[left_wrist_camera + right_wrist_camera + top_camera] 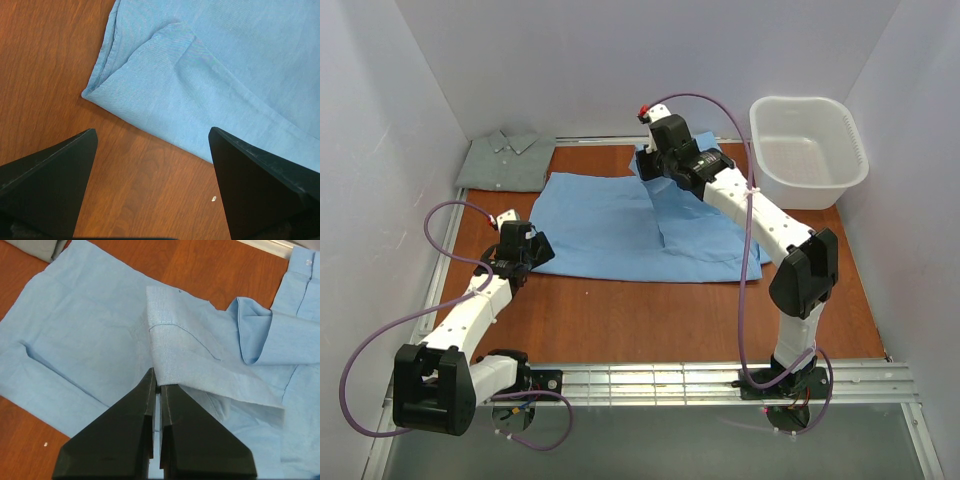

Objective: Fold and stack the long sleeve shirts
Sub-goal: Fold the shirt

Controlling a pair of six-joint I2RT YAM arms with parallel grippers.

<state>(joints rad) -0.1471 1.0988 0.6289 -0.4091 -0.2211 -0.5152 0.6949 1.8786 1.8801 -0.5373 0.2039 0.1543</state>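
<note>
A light sky-blue shirt [620, 225] lies spread on the wooden table, partly folded. A grey-green shirt [508, 160] lies folded at the back left corner. My right gripper [648, 165] is shut on a raised fold of the blue shirt [190, 360] near its back edge, holding the cloth a little above the rest. My left gripper [530, 248] is open and empty, just above the table beside the blue shirt's near left corner [95, 90]; its fingers [55, 175] frame bare wood.
A white plastic basket [807, 150] stands at the back right. White walls close the table on three sides. A metal rail [700, 380] runs along the near edge. A small white speck [213, 199] lies on the wood.
</note>
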